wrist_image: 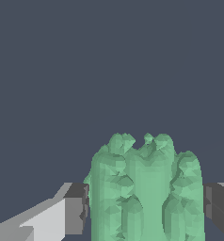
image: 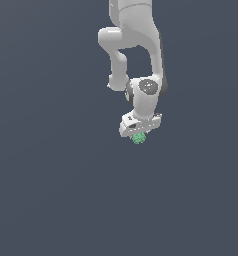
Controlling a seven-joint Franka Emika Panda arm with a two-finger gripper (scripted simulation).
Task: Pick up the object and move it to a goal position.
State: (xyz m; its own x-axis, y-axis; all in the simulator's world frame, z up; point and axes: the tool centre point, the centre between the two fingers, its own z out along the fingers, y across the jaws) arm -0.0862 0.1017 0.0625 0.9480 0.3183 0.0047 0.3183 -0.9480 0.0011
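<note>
- Against a flat, uniform slate-blue backdrop that fills the exterior view from edge to edge, the white Franka arm (image: 133, 45) comes down from the top centre of the picture.
- No seam, edge, horizon or shadow divides that backdrop, so I cannot tell floor from wall, or whether any surface lies close under the arm.
- The wrist view shows the same plain slate-blue field behind everything, with no texture or marking on it.
- The arm bends through a rounded elbow joint and ends in a pale wrist with a dark round cap, below which sits the broad white body of the gripper (image: 139, 134).
- The object (image: 138, 138), a small bright-green bumpy clump, sits right at the lower edge of the gripper in the exterior view, narrower than the gripper body above it.
- In the wrist view the object (wrist_image: 144, 193) looms large, a lumpy green mass of rounded lobes standing between the two dark grey fingertips (wrist_image: 76, 209).
- One fingertip lies against the green flank on one side; the other sits just beside the opposite flank, and whether it touches is hard to tell.
- The gripper (wrist_image: 147, 209) is thus set wide around the clump, holding it between its pads.
</note>
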